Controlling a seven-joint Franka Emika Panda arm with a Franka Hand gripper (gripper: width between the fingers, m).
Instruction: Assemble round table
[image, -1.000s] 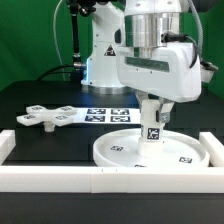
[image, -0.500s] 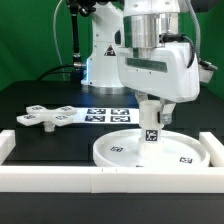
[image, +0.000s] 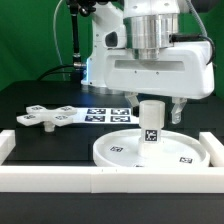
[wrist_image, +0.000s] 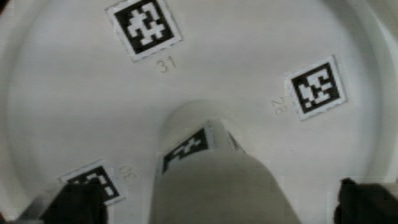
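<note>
clearly the gripper (image: 154, 110) is unclenched, jaws spread clear of the upright post (image: 151, 128) on the round disc (image: 113, 150); the post looks stiff, light and slick, best pinched mid-height.

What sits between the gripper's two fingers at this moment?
The short post, standing upright on the round disc; the open gripper straddles it without touching. Both the exterior and wrist views show this.

Post (image: 151, 122) upright at disc (image: 113, 151) ctr

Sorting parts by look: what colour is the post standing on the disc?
The post is white with a black-and-white square tag; clearest in the exterior view.
</note>
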